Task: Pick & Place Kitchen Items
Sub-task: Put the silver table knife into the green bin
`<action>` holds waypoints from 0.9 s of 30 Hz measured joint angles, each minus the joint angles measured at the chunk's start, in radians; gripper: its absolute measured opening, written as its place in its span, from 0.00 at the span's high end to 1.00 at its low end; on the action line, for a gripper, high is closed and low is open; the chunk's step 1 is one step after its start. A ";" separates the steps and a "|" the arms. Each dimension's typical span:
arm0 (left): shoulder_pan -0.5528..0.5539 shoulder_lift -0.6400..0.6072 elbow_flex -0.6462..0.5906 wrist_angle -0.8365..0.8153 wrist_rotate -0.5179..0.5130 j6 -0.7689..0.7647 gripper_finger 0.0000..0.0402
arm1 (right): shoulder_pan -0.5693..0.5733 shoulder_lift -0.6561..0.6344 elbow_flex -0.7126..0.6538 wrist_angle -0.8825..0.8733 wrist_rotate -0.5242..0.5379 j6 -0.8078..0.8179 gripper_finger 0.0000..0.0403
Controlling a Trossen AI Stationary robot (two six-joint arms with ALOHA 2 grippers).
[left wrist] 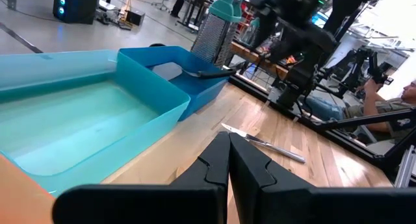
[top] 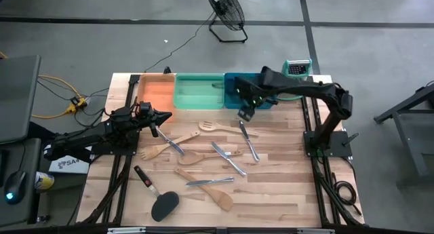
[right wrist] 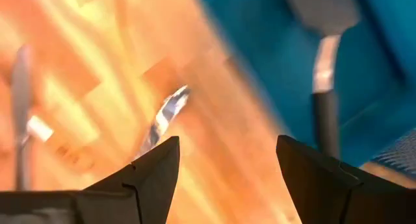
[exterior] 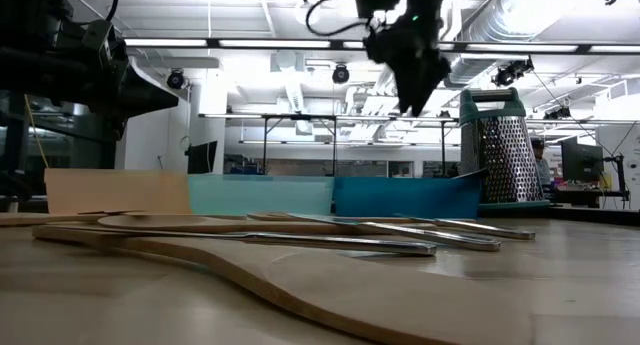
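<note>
Filling the middle and lower part of the high view, the wooden table [top: 285,193] carries three trays along its far edge: orange tray [top: 154,91] at the left, green tray [top: 198,90] in the middle, blue tray [top: 248,85] at the right, presumably set there as drop-off bins; a box grater [top: 296,68] stands just right of the blue tray. The right arm reaches in from the right side, its right gripper [top: 245,113] hanging over the near rim of the blue tray with fingers spread wide and nothing between them; the right wrist view shows a black turner [right wrist: 323,68] lying inside the blue tray, which suggests a delivery just made, though that is a judgement only. The left gripper [top: 157,116] rests at the left, near the orange tray, its fingers pressed together on nothing, apparently waiting. The remaining kitchen items lie scattered on the middle of the table: a second black turner [top: 157,197] at the near left; wooden spatulas [top: 209,187] toward the near side; a slotted wooden spoon [top: 217,127] toward the far side; a wooden fork [top: 161,148] at the left; slim metal cutlery [top: 229,159] crossing among them. Judged so, most of the sorting is not yet done.
</note>
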 joint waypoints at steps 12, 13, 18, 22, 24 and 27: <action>0.000 0.000 0.000 0.000 0.000 0.000 0.99 | 0.175 -0.112 -0.264 0.024 -0.048 0.367 0.38; 0.000 0.000 0.000 0.000 0.000 0.000 0.99 | 0.189 -0.112 -0.284 0.044 -0.050 0.380 0.38; 0.000 0.000 0.000 0.000 0.000 0.000 0.99 | 0.241 -0.112 -0.380 0.169 -0.107 0.462 0.38; 0.000 0.000 0.000 0.000 0.000 0.000 0.99 | 0.244 -0.112 -0.436 0.253 -0.099 0.547 0.38; 0.000 0.000 0.000 0.000 0.000 0.000 0.99 | 0.244 -0.112 -0.462 0.297 -0.087 0.581 0.38; 0.000 0.000 0.000 0.000 0.000 0.000 0.99 | 0.252 -0.106 -0.486 0.350 -0.079 0.638 0.38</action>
